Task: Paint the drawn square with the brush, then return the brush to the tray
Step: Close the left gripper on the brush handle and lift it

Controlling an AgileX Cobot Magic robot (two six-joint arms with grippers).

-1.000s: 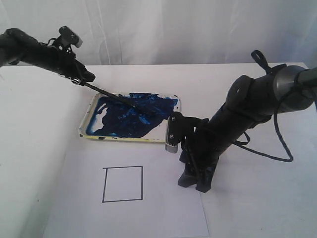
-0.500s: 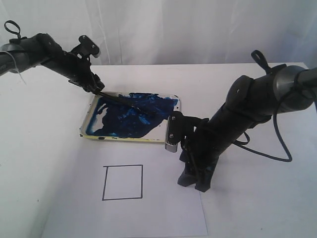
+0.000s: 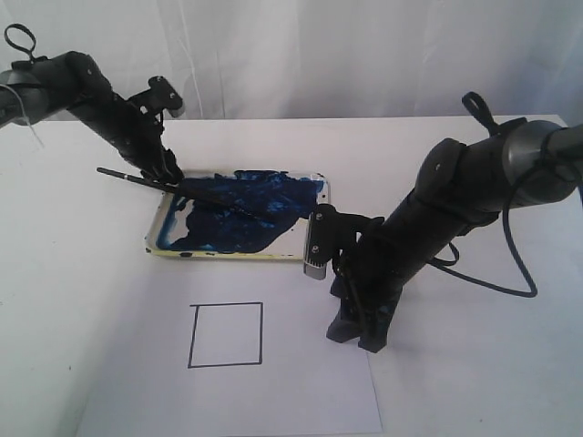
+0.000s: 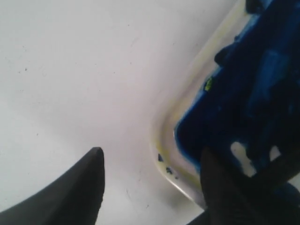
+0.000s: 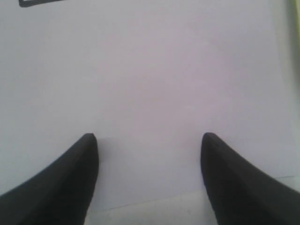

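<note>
Upper left, the left gripper point(image 3: 170, 173) has its jaws apart, empty, beside the tray point(image 3: 239, 257). It should centre on the brush point(image 3: 127, 175) before closing.

Exterior view is looking down at a slant from high up onto the table point(image 3: 64, 273), far enough back to be taking in both arms, the tray point(image 3: 291, 244) and the paper sheet point(image 3: 301, 391). Left wrist view is pointing down past the left claw point(image 4: 151, 152), very close on one tray corner. Right wrist view is facing the paper close up past the right claw point(image 5: 148, 136), catching a line of the drawn square point(image 5: 40, 2). The exterior view is showing both of those spots too.
</note>
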